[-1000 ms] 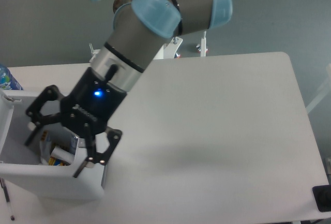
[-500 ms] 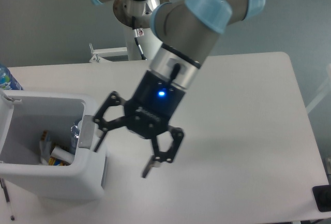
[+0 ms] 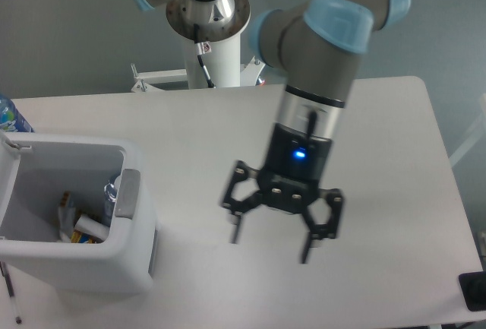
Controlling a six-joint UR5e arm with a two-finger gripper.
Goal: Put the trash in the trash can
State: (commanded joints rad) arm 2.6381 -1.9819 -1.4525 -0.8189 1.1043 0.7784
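Observation:
The trash can point(image 3: 129, 268) is a boxy white bin with a grey handle inset, at the table's front left. Trash point(image 3: 80, 219) lies inside it: crumpled clear and white plastic pieces with some yellow showing, partly hidden by the bin wall. My gripper point(image 3: 271, 241) hangs open above the middle of the white table, well to the right of the bin, fingers slanting toward the table's front and nothing between them. A blue light glows on its black body.
A blue-labelled bottle point(image 3: 9, 116) pokes in at the left edge behind the bin. The robot's white base column point(image 3: 213, 63) stands at the table's far edge. A black object point(image 3: 472, 291) sits at the table's front right corner.
My gripper has moved from over the bin's right rim rightward to the table's middle, staying open and empty. The bin's contents are unchanged.

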